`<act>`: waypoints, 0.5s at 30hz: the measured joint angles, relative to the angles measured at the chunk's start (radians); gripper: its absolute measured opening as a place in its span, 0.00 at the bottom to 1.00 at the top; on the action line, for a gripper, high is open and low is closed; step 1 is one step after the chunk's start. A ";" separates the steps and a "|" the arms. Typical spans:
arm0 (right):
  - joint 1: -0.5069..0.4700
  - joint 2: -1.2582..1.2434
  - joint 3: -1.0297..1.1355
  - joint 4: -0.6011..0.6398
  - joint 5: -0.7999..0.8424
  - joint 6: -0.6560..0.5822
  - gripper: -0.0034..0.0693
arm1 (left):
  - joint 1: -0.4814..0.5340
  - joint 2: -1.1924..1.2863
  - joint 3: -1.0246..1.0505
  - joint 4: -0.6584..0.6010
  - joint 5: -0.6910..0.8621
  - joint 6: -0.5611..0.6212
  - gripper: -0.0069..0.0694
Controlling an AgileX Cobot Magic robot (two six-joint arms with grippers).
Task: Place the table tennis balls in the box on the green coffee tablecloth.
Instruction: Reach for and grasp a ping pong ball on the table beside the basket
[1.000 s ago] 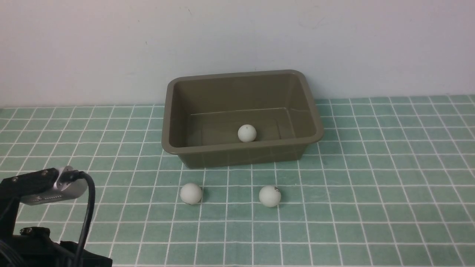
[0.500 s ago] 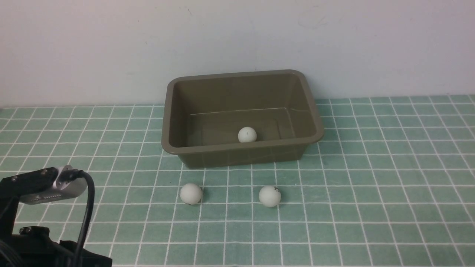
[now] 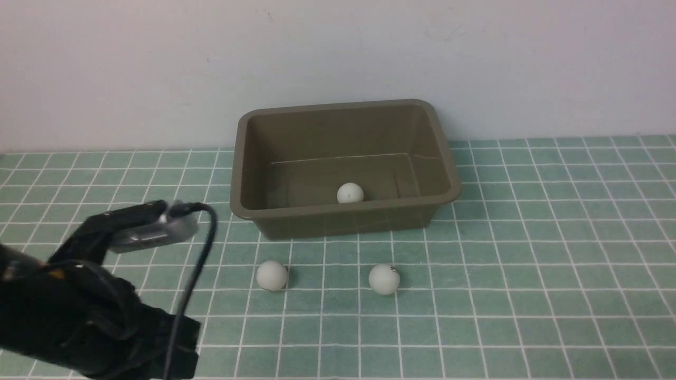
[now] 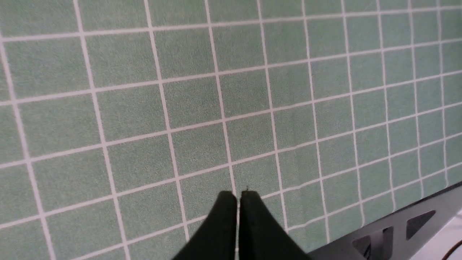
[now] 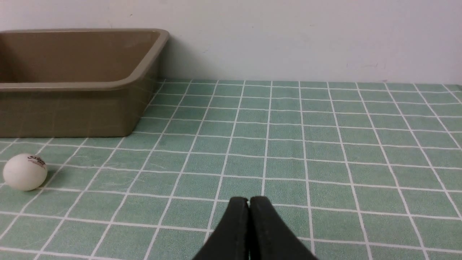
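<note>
Left gripper [image 4: 239, 196] is sitting closed and empty, nearer the left ball [image 3: 272, 275], which is lying forward and to its right on the cloth [image 3: 528, 295], before the box [image 3: 338, 225]. Bare cloth is surrounding that ball. Right gripper [image 5: 249, 202] is also closed, holding nothing.
</note>
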 joint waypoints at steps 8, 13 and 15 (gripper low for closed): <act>0.000 0.000 0.000 0.000 0.000 0.000 0.02 | -0.272 0.349 -0.192 0.205 -0.182 -0.209 0.24; 0.000 0.000 0.000 0.000 0.001 0.000 0.02 | -0.295 0.508 -0.290 0.277 -0.311 -0.314 0.49; 0.000 0.000 0.000 0.000 0.001 0.000 0.02 | -0.295 0.545 -0.294 0.286 -0.373 -0.337 0.56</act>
